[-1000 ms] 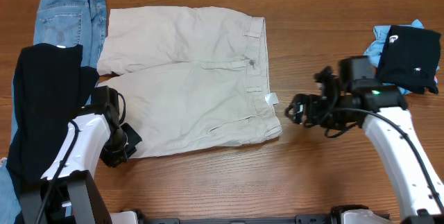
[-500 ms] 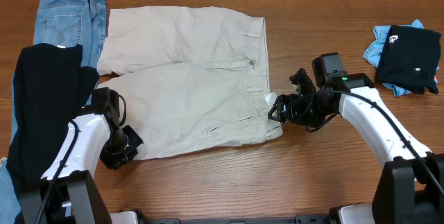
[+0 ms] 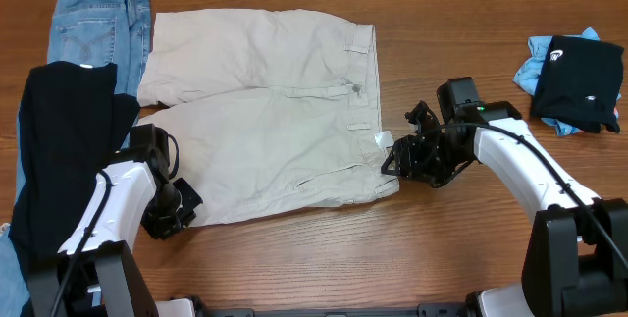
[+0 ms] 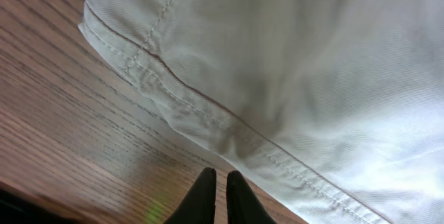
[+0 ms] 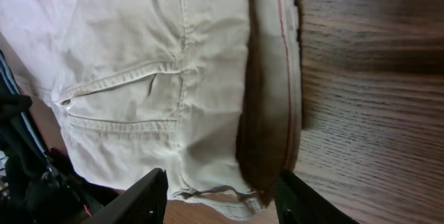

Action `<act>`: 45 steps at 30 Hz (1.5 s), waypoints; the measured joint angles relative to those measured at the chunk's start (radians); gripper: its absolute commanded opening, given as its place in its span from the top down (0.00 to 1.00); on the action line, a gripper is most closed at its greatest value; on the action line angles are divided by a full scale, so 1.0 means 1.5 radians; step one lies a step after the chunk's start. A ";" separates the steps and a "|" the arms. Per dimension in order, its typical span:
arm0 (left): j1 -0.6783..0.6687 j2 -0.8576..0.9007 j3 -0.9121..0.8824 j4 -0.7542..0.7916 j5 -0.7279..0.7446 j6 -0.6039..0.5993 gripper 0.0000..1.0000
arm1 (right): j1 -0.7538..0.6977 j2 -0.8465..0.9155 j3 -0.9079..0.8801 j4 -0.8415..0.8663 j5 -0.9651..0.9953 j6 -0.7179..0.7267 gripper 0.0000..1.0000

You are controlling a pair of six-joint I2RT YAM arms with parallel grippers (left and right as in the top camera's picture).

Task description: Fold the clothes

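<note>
Light beige trousers (image 3: pixel 265 111) lie flat in the middle of the table, waistband to the right. My left gripper (image 3: pixel 169 215) sits at their lower left hem corner. In the left wrist view its gripper (image 4: pixel 215 186) is shut with nothing between the tips, over bare wood just short of the stitched hem (image 4: pixel 208 106). My right gripper (image 3: pixel 392 160) is at the waistband's lower right corner. In the right wrist view that gripper (image 5: pixel 222 189) is open, and its fingers (image 5: pixel 154 189) straddle the waistband corner (image 5: pixel 263 154) of the clothes.
Blue jeans (image 3: pixel 93 23) lie at the back left, with a black garment (image 3: pixel 64 150) in front of them beside my left arm. A black and a light blue garment (image 3: pixel 577 81) are heaped at the far right. A white label (image 3: pixel 385 140) sticks out of the waistband.
My right arm has swung left from open table to the waistband corner, and its jaws have narrowed around it. The left arm has stayed put.
</note>
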State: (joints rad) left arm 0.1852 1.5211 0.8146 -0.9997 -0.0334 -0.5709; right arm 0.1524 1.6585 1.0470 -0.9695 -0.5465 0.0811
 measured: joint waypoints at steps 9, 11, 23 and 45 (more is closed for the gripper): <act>0.000 0.000 0.000 0.000 0.000 0.002 0.89 | 0.038 0.000 0.000 -0.006 0.000 0.000 0.53; 0.000 0.000 0.000 -0.001 0.000 0.002 0.89 | 0.050 0.000 0.000 -0.001 0.001 0.002 0.71; 0.000 0.000 0.000 -0.011 0.000 0.004 0.89 | 0.069 0.000 0.000 -0.017 0.137 0.039 0.96; 0.000 0.000 0.000 -0.031 0.000 0.029 0.85 | 0.075 0.001 0.046 -0.294 0.276 0.129 0.67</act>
State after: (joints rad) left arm 0.1852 1.5215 0.8146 -1.0454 -0.0334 -0.5274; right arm 0.2646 1.6596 1.1156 -1.4105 -0.1326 0.2749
